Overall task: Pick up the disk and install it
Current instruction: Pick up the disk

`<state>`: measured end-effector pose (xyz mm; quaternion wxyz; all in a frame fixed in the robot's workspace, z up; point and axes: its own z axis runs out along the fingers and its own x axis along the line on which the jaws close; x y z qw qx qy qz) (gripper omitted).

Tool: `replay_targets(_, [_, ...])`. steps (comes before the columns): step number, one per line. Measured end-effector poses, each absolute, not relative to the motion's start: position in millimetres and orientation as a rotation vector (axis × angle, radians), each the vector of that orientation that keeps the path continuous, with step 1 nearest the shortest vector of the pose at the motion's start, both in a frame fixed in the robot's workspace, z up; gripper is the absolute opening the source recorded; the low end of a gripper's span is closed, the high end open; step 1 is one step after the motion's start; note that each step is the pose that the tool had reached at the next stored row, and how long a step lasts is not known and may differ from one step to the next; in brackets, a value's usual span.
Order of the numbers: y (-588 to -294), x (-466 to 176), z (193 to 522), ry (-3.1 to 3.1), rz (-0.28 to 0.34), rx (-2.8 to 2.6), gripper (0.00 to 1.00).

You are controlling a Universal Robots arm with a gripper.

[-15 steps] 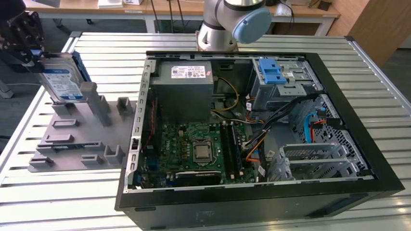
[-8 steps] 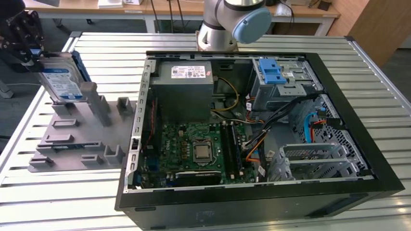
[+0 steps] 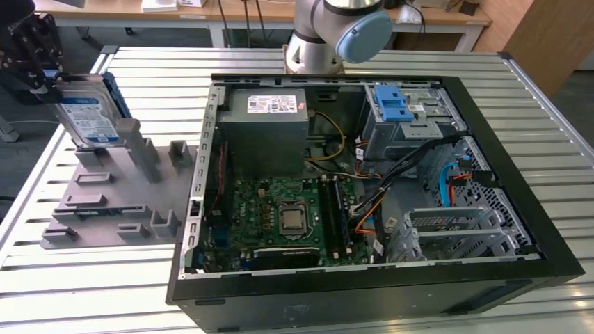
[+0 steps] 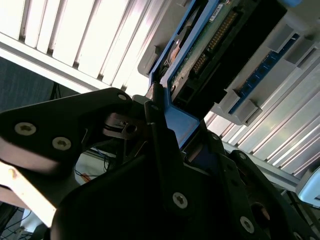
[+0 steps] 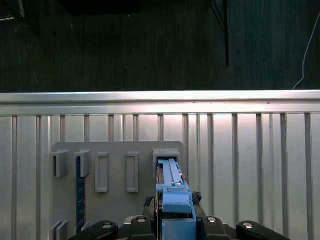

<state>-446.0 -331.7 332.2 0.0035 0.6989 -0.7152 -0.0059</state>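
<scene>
Exterior view: my gripper (image 3: 44, 76) clamps the upright disk (image 3: 90, 117) at pick-up, drive bay (image 3: 408, 122) well apart at three o'clock.

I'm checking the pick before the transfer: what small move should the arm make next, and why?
Probably a short straight lift. The gripper is shut on the disk, which stands upright with its lower end at a slot of the grey holder; the open computer case lies to the exterior view's right, so clearing the holder first seems wise.
</scene>
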Motion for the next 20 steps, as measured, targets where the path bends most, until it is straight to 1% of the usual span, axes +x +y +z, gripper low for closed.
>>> replay_targets(20, [-331.7,-446.0,341.6,-2.242,-0.018,2.191,0.36])
